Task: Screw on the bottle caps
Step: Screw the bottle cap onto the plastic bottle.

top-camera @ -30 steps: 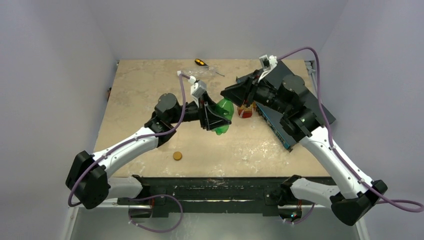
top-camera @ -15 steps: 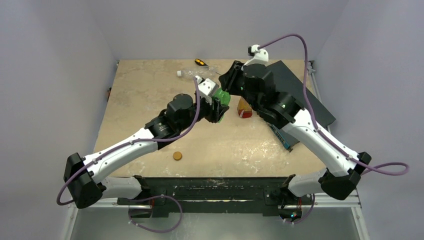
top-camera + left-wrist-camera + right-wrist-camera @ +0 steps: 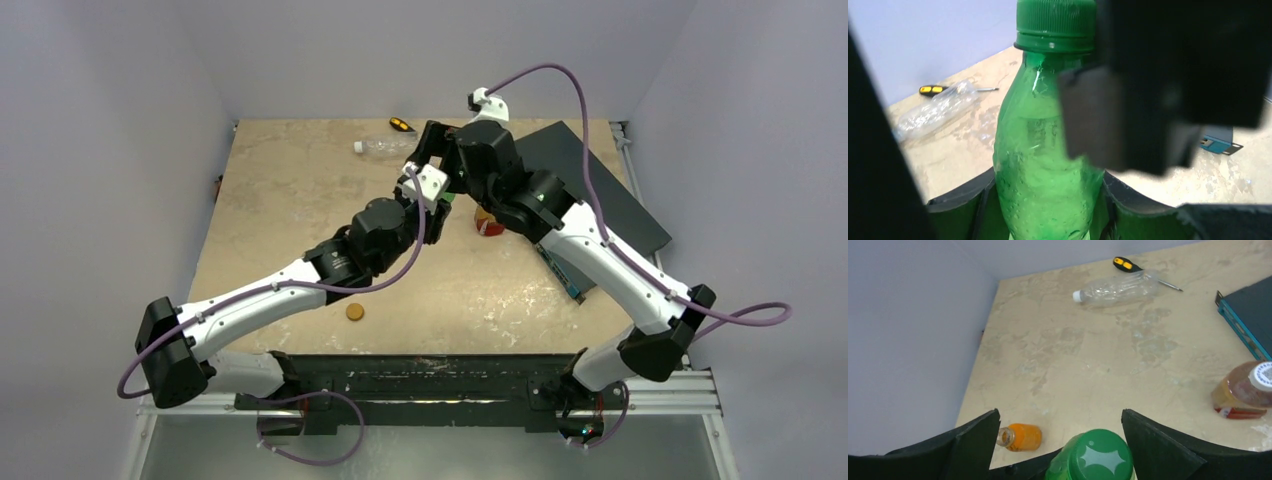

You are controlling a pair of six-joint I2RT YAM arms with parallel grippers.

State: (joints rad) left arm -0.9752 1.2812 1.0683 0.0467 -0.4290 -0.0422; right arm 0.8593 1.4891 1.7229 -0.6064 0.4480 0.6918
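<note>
Currently you've four bottles [image 3: 385, 147], one loose orange cap [image 3: 354, 312]. Your left claw [image 3: 1048, 220] clamps the green bottle [image 3: 1048, 160] upright; right claw [image 3: 1059, 416] gapes around its green cap [image 3: 1091, 456].

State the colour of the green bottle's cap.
The cap is green, like its bottle; the left wrist view shows it best.
</note>
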